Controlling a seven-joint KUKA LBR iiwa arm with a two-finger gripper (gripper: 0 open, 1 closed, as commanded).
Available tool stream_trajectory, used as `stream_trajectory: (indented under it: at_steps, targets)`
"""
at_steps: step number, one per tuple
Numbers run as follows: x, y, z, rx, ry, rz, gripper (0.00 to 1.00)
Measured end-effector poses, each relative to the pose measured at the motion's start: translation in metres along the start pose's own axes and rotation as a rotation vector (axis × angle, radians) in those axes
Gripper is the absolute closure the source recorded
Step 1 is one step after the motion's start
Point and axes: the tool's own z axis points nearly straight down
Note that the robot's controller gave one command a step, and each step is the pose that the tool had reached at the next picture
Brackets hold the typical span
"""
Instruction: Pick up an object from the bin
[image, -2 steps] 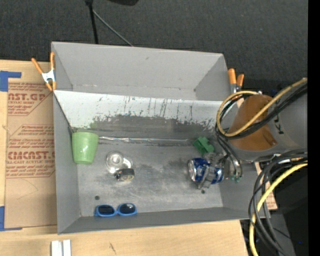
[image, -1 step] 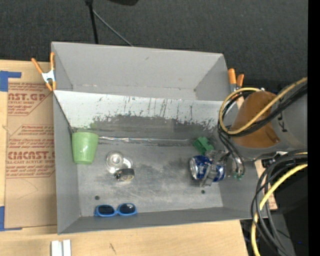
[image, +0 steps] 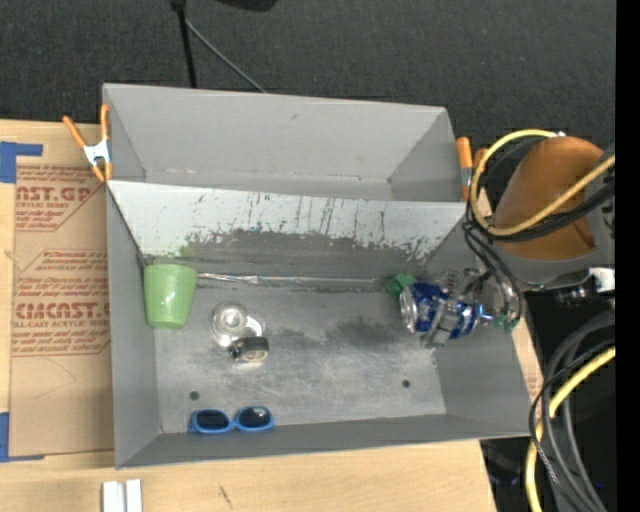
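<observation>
**Gripper by the bin's right wall**

The blue and silver gripper (image: 478, 308) sits low in the bin (image: 300, 150), on its right side. Whether the tool is spread or pinching it cannot be told. A small green piece (image: 401, 285) lies just up-left of the gripper. Well to its left lie a clear round knob (image: 232, 322) and, farther left, a green cup (image: 168, 293) on its side. Blue glasses (image: 232, 420) lie far down-left.

The robot's blue-and-silver shiny gripper is tilted at the frame's centre-right.
</observation>
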Motion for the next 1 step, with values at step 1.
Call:
stream_trajectory:
  at_steps: [1]
  targets:
    - [-0.0008, 0.0009, -0.0076, 0.000, 0.007, -0.001, 1.00]
